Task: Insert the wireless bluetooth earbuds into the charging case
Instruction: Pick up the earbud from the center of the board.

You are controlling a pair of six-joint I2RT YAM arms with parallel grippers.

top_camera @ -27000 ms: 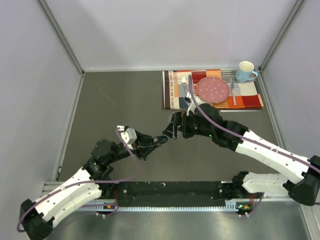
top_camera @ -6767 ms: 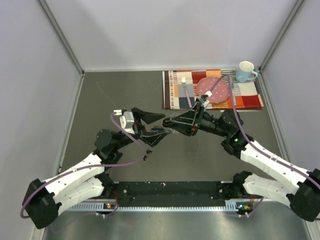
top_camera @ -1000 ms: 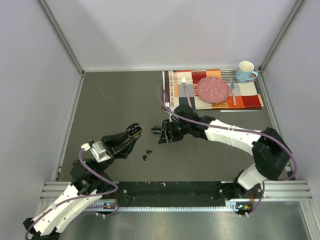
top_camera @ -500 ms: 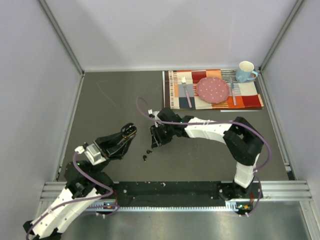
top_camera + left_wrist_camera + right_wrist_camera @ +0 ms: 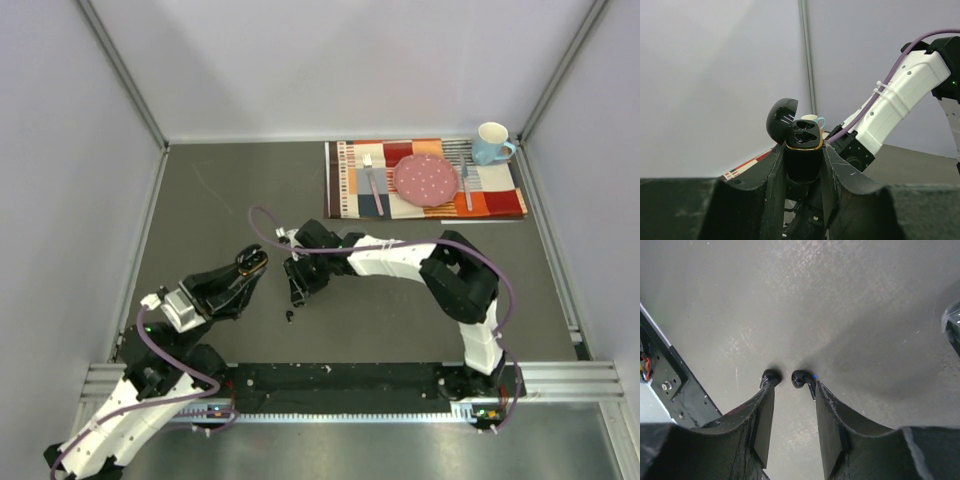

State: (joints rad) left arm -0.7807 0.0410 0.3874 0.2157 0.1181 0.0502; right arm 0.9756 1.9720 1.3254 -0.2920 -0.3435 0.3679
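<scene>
The charging case (image 5: pixel 802 157), glossy black and gold-rimmed, stands upright with its lid open in the left gripper (image 5: pixel 246 270), while two tiny black earbuds (image 5: pixel 771 376) (one bud (image 5: pixel 800 378) glinting blue) lie side by side on the grey table (image 5: pixel 840 300).

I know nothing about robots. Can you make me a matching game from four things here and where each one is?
Things:
1. charging case
2. two earbuds
3. mug
4. pink plate

Places:
A. on the striped placemat
B. on the table, at the right gripper fingertips
C. far right corner
D. clamped in the left gripper, lid open

Pairs: 1-D, 2-B, 3-C, 4-A
</scene>
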